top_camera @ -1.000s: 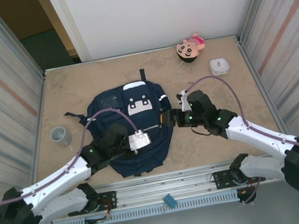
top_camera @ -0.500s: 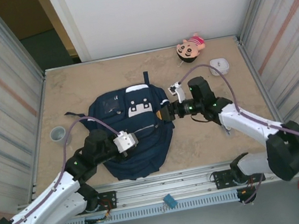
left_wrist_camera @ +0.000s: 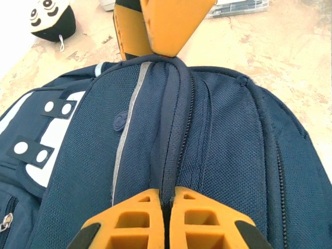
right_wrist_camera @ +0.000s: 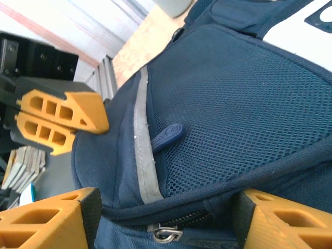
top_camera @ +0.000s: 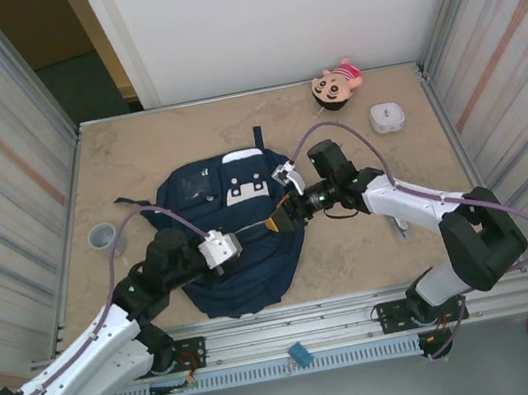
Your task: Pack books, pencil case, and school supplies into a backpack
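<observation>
1. Over the last second the right claw (top_camera: 273,222) has travelled leftward from the right edge of the backpack (top_camera: 246,271) onto its middle. It now sits just beside the left claw (left_wrist_camera: 162,199).
2. The backpack has barely moved on the bench (top_camera: 135,153).
3. The left claw is clamped tight on a raised ridge of navy fabric beside a zip line.
4. The right claw stands wide apart, straddling that ridge without squeezing it.
5. Likely meaning: both arms are setting up to pull the bag open. The zip looks closed, so packing has not begun.
6. The backpack lies flat mid-bench. It is navy mesh fabric with white dotted patches on the top pocket, a pale grey stripe, a metal zip pull (right_wrist_camera: 165,234) and dark straps.
</observation>
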Robot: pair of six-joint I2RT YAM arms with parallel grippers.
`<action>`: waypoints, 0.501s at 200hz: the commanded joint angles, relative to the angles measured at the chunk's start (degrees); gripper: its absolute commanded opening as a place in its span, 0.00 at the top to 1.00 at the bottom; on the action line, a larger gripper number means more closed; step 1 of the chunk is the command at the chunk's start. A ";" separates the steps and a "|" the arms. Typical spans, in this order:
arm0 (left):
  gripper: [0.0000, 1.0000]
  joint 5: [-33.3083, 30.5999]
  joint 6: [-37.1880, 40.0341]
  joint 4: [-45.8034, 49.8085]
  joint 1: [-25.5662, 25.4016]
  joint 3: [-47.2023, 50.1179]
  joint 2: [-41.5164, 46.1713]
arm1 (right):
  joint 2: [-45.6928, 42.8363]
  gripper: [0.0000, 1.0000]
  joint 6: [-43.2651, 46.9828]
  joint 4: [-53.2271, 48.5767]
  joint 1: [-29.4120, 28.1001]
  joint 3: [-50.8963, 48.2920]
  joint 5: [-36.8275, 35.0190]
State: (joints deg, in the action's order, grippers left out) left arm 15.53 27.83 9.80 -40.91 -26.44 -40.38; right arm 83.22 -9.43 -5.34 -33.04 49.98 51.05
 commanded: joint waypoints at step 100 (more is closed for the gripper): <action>1.00 0.69 -1.75 -6.82 1.18 -1.83 2.25 | -2.11 0.71 2.99 -6.43 -1.02 1.80 4.24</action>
State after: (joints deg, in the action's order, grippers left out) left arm 15.42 27.09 10.24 -40.45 -26.41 -39.83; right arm 82.56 -6.98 -9.56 -32.99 50.17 52.75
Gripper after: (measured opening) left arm 0.071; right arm 0.294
